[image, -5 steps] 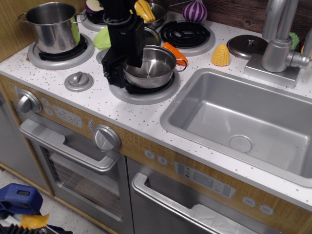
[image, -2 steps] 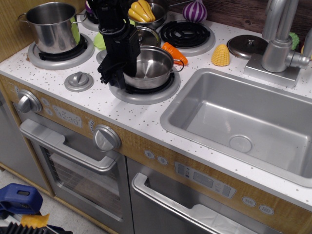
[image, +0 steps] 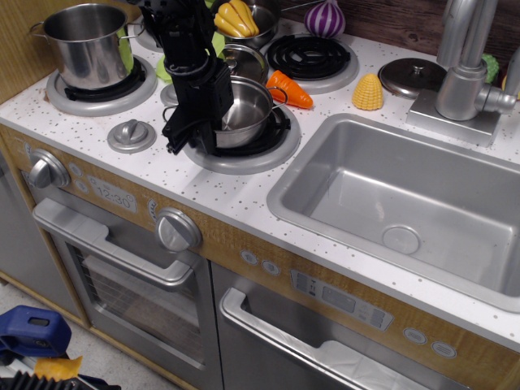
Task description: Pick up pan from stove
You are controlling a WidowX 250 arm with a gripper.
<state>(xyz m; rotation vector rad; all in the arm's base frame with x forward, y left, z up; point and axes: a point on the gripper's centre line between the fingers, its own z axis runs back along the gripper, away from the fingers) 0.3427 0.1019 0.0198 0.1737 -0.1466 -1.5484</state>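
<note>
We judge the pan (image: 244, 112), upper left of centre, light, rigid and slippery; our tool (image: 191, 134) grips its near rim.

This is a toy kitchen, a play set and not a real one; the white speckled counter (image: 244, 195) carries round burners (image: 311, 57) along its far and left edges, and a grey plastic sink (image: 406, 195) fills its right half, with a thick faucet (image: 465, 69) at the far right corner; under the near edge there are big knobs (image: 179, 230), a printed clock panel (image: 114, 195) and an oven door (image: 122, 276); toy food lies near the far edge: a plastic corn (image: 367, 92), a carrot (image: 290, 90), a purple onion (image: 325, 18); a steel pot (image: 88, 45) stands at the far left corner.
</note>
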